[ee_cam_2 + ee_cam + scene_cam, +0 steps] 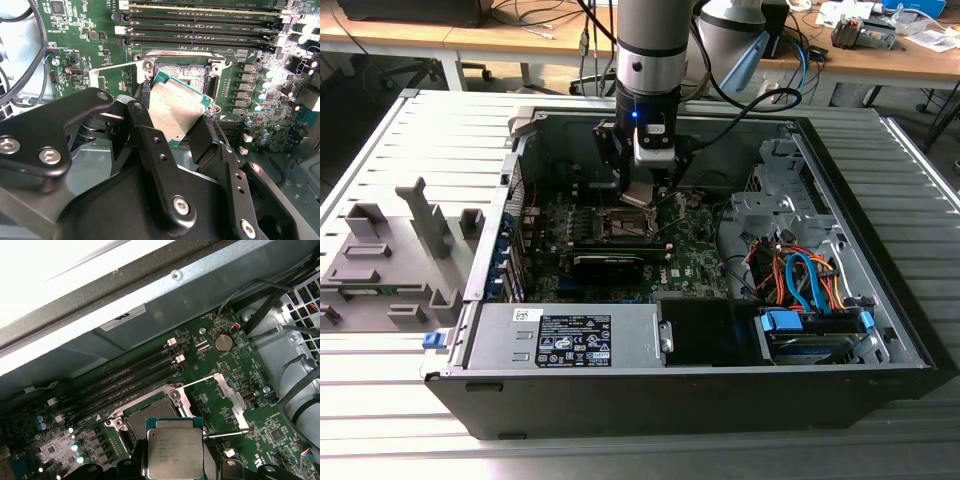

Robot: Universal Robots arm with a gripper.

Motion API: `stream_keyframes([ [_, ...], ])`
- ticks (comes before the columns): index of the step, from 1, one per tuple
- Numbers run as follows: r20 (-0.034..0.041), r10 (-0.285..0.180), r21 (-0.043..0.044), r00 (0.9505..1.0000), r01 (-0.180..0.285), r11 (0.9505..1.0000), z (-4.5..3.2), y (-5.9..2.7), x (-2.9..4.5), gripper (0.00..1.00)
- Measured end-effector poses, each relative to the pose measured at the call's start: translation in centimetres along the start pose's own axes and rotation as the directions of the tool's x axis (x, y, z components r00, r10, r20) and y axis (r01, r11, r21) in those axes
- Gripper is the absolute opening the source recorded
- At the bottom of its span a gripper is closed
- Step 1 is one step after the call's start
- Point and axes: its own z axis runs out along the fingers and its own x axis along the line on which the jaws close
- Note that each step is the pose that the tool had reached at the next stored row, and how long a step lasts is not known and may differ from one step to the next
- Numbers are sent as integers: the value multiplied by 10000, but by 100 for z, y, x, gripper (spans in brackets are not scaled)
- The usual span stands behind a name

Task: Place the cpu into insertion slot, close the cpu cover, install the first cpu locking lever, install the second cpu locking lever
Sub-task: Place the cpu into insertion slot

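The exterior view looks down obliquely on the whole open computer case [670,400]. Both wrist views look closely down at the motherboard [100,30] [225,390] and share the insertion slot [190,75] [150,410].

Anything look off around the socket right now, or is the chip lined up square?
The cpu is clamped in the gripper above the insertion slot, not seated. In the second wrist view its edges sit rotated against the slot's rim, so it looks askew. No damage or stray parts stand out.
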Motion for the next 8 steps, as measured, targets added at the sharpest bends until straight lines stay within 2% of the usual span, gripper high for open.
stream_keyframes([
  [8, 24, 45, 46, 10000, -45, 10000, 0, 0, 0, 54],
])
